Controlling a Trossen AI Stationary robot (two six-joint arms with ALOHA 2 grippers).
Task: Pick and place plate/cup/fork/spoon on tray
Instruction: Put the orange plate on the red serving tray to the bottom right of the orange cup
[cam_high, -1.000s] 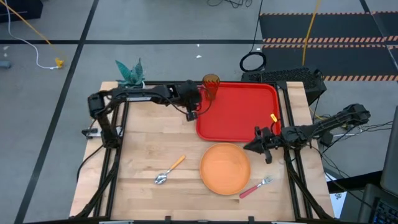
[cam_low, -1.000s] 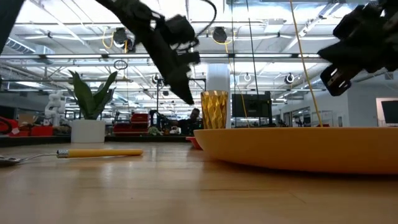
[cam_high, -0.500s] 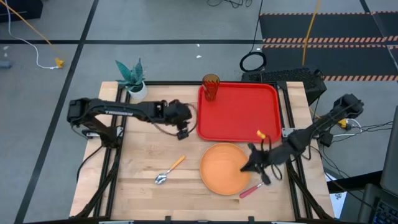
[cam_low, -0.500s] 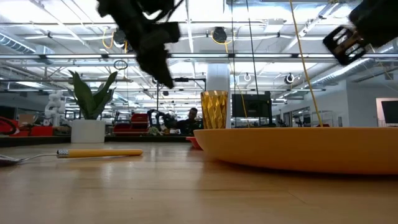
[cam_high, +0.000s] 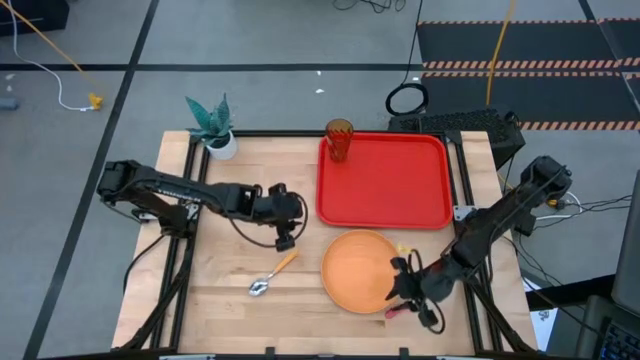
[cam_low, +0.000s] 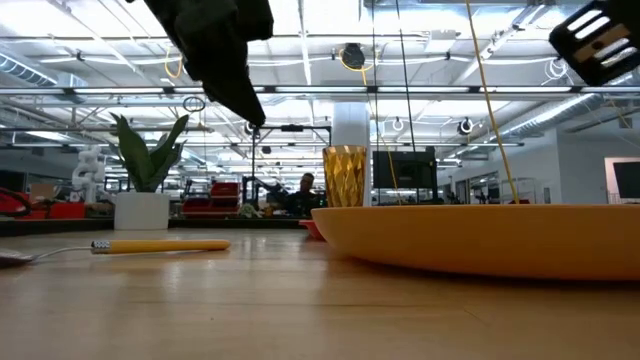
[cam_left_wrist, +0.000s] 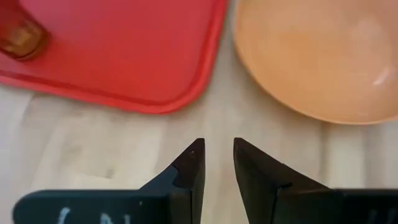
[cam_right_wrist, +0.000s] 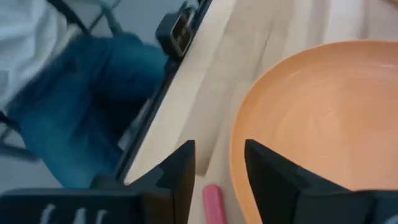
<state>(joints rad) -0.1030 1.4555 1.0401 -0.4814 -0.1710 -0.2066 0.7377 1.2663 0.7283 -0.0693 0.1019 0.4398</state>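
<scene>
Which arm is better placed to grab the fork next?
Right. Its end effector hangs by the plate's edge, above the fork; the left one is near the spoon.

Two dark jointed arms, black cables looped alongside, pointed black tool fingers (cam_left_wrist: 189, 171)

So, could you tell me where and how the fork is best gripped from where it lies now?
Probably by its red-pink handle. The fork lies flat on the table beside the plate, its tines hidden under the right gripper. The handle end shows between that gripper's open fingers, so coming straight down with the fingers astride the handle seems best, staying clear of the plate's rim.
</scene>
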